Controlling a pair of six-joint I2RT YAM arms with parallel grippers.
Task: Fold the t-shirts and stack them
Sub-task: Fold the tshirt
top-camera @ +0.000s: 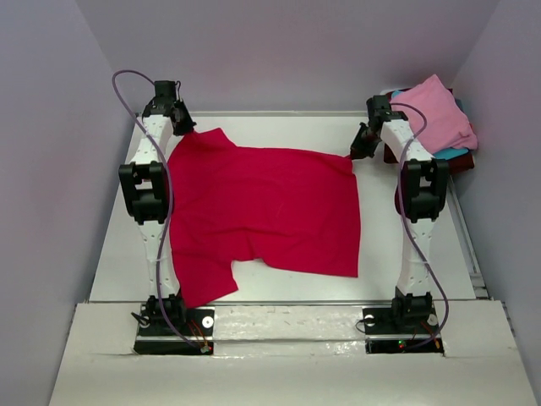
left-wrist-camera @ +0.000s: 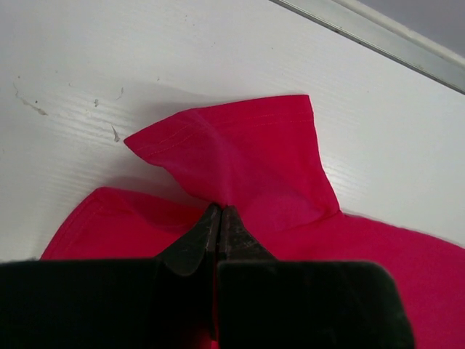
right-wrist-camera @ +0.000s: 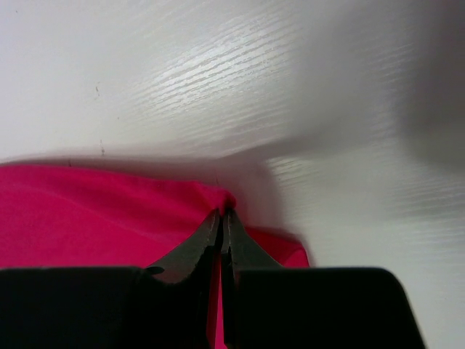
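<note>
A crimson-red t-shirt lies spread across the white table, one sleeve hanging toward the near left. My left gripper is shut on its far left corner; in the left wrist view the black jaws pinch the red cloth just below a raised sleeve. At the far right corner of the shirt, my right gripper is shut on the fabric; the right wrist view has its tips closed on a red fold. A light pink t-shirt tops a pile at the far right.
The pile at the far right also holds a teal-blue shirt and a dark maroon one under the pink. A metal rail runs along the table's right edge. Walls enclose the table on the left, back and right.
</note>
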